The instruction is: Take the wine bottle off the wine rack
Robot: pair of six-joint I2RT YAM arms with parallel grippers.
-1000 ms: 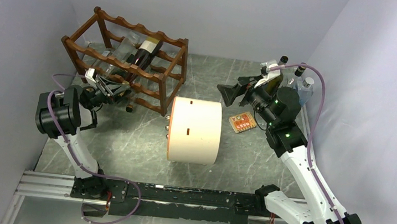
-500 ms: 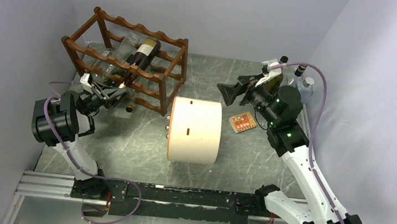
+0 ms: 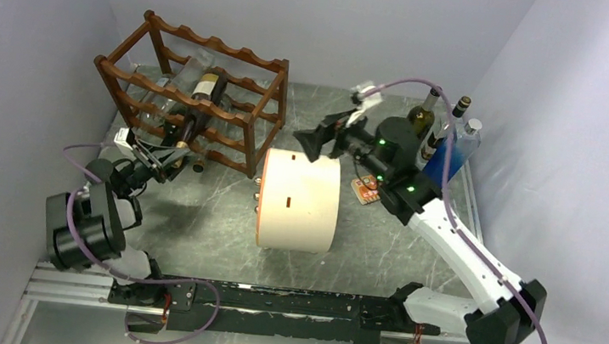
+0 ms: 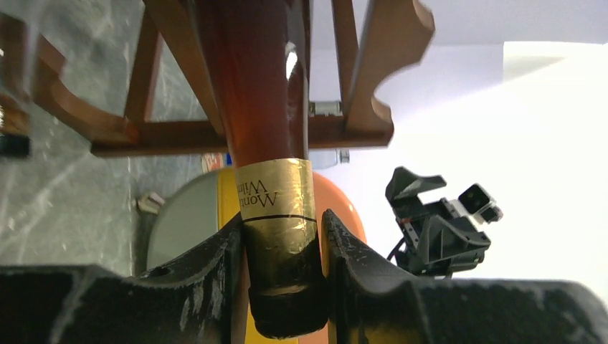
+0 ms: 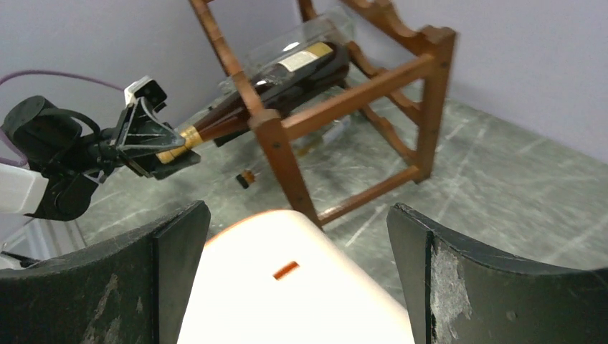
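Wine bottle [image 3: 199, 97] lies in the wine rack [image 3: 261, 114] at the tabletop's [image 3: 203, 213] far-left corner, neck pointing to the near edge. Left gripper [image 4: 284, 240] is clamped on that neck; you'd pull along its axis. Right gripper [image 3: 326, 137] gapes, empty.

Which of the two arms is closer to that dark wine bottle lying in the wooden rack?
Left. The left gripper is shut on the neck of the wine bottle in the wine rack. The right gripper hangs open above the cream cylinder, clear of the rack.
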